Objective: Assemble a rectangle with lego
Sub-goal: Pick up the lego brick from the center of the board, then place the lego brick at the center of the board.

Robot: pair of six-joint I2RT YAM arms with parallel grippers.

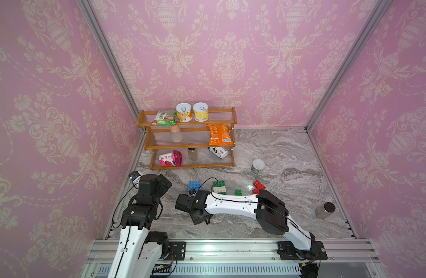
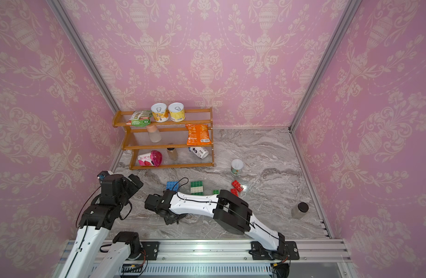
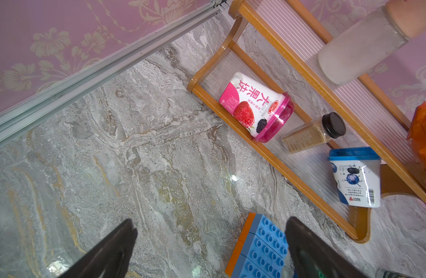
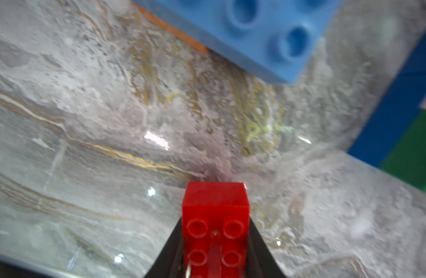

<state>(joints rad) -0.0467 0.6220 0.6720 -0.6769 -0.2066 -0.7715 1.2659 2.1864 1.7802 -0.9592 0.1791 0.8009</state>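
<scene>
Grey marble tabletop (image 1: 291,154), pink walls (image 1: 62,96). In a top view, we find the blue bricks (image 1: 194,185) mid-table, green bricks (image 1: 222,183) at their three o'clock. Left wrist: left gripper (image 3: 210,222) spread wide, empty. Right wrist: right gripper (image 4: 215,221) clamped on a red brick (image 4: 215,199).

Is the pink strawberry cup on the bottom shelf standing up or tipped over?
Tipped over. The pink strawberry cup lies on its side on the bottom shelf, its lid facing sideways.
</scene>
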